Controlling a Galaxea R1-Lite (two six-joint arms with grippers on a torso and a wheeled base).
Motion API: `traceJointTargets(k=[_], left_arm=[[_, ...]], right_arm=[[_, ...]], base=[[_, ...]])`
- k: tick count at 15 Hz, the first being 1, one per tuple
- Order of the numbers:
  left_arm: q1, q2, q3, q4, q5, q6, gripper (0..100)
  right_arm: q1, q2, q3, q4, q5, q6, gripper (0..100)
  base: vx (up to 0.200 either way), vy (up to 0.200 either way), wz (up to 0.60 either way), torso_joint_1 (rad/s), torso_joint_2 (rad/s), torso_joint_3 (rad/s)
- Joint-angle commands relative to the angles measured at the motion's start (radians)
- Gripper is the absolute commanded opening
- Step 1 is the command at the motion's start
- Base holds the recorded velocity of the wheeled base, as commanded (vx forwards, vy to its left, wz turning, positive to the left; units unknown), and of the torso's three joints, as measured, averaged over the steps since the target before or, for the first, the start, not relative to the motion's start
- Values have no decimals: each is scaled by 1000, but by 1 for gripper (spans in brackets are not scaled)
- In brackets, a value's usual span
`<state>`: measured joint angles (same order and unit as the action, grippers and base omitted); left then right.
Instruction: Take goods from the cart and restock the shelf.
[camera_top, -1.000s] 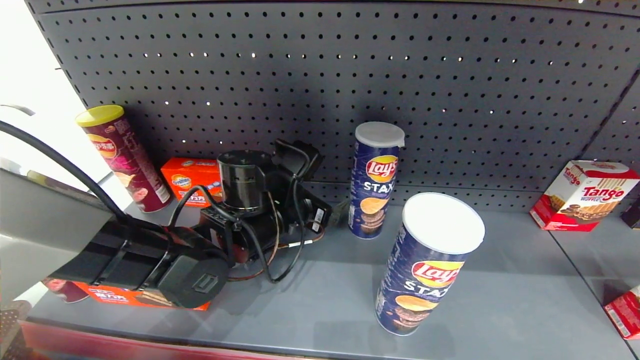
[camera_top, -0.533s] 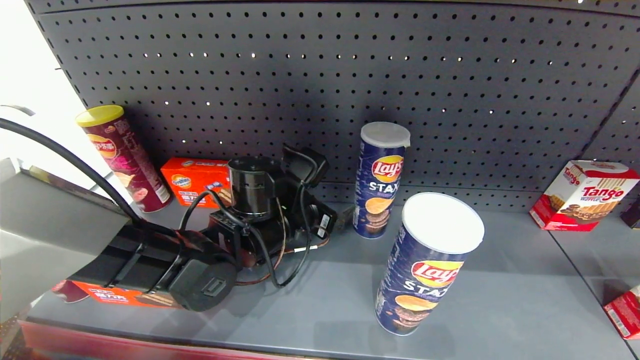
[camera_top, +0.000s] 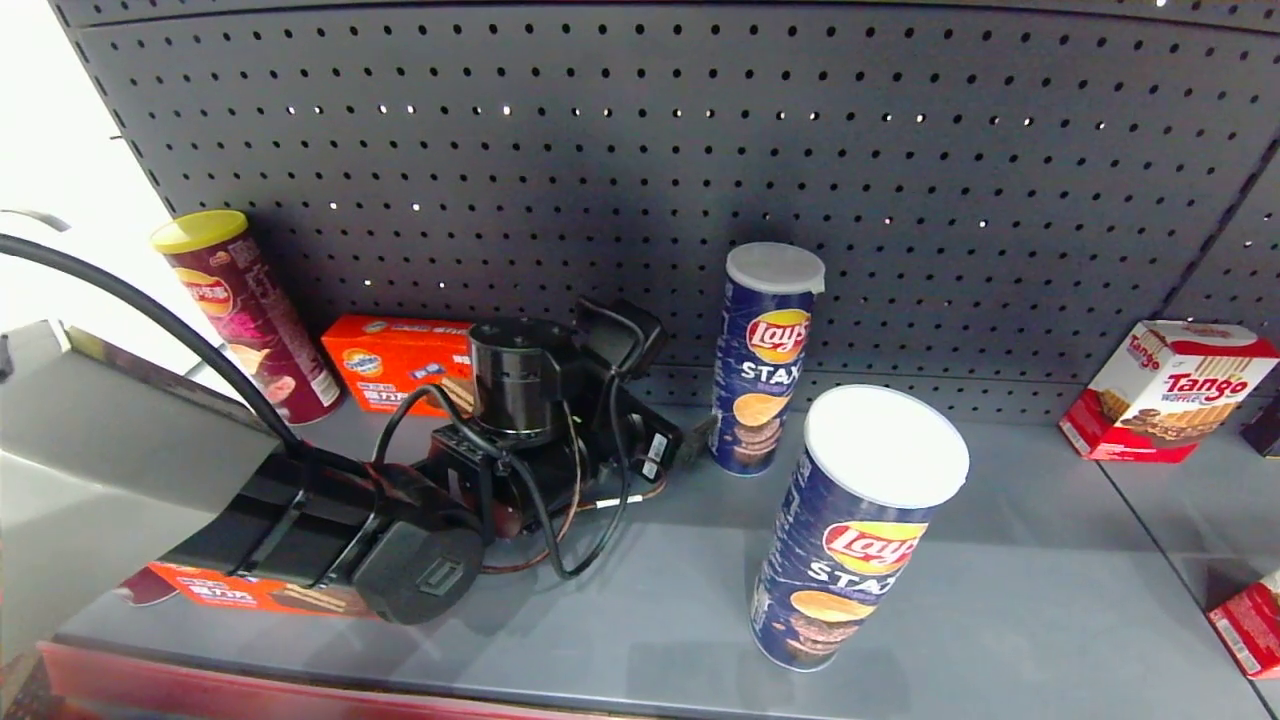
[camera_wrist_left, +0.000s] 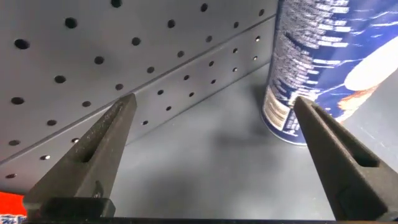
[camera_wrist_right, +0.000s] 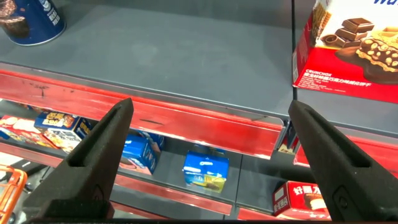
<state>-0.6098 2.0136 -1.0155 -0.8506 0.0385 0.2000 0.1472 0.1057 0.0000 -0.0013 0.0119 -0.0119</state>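
Left tool (camera_wrist_left: 214, 101), spread wide, beside cylindrical blue can (camera_wrist_left: 323, 62).

Navy chip can (camera_top: 765, 370), maroon yellow-lidded can (camera_top: 250, 320), orange box (camera_top: 390, 355)

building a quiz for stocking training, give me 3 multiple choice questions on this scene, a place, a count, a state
1. Where is the maroon can on the shelf? A far left, at the back; B front middle; C far right.
2. How many blue cans stand there? A one; B two; C four.
3. The left pincer is: A shut on a can; B open and empty; C shut on a box.
Answers: 1 A, it stands left of the orange box. 2 B, back blue can and front blue can. 3 B, its jaws stand apart with nothing between.
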Motion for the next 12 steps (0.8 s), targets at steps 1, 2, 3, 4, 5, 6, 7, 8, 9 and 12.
traceJointTargets(k=[1, 2, 3, 4, 5, 6, 7, 8, 9, 12], left_arm=[[-2, -1, 9, -4, 9, -1, 100], [-4, -13, 9, -4, 23, -1, 100], [-4, -47, 9, -1, 27, -1, 100], [-7, -90, 15, 5, 29, -1, 100], [-16, -136, 32, 5, 35, -1, 100], [-25, -187, 54, 8, 47, -2, 100], [-25, -207, 64, 15, 64, -7, 100], [-10, -262, 135, 12, 106, -33, 100], [-19, -325, 175, 7, 109, -65, 100], [-81, -487, 281, 12, 112, -82, 100]], right_arm=[[0, 2, 0, 0, 0, 0, 100], [0, 2, 0, 0, 0, 0, 100], [0, 2, 0, 0, 0, 0, 100], [0, 2, 0, 0, 0, 0, 100], [0, 2, 0, 0, 0, 0, 100], [0, 2, 0, 0, 0, 0, 100], [0, 2, 0, 0, 0, 0, 100], [0, 2, 0, 0, 0, 0, 100], [0, 2, 0, 0, 0, 0, 100], [0, 2, 0, 0, 0, 0, 100]], base=[[0, 0, 0, 0, 0, 0], [0, 0, 0, 0, 0, 0], [0, 0, 0, 0, 0, 0], [0, 0, 0, 0, 0, 0], [0, 0, 0, 0, 0, 0], [0, 0, 0, 0, 0, 0], [0, 0, 0, 0, 0, 0], [0, 0, 0, 0, 0, 0], [0, 0, 0, 0, 0, 0], [0, 0, 0, 0, 0, 0]])
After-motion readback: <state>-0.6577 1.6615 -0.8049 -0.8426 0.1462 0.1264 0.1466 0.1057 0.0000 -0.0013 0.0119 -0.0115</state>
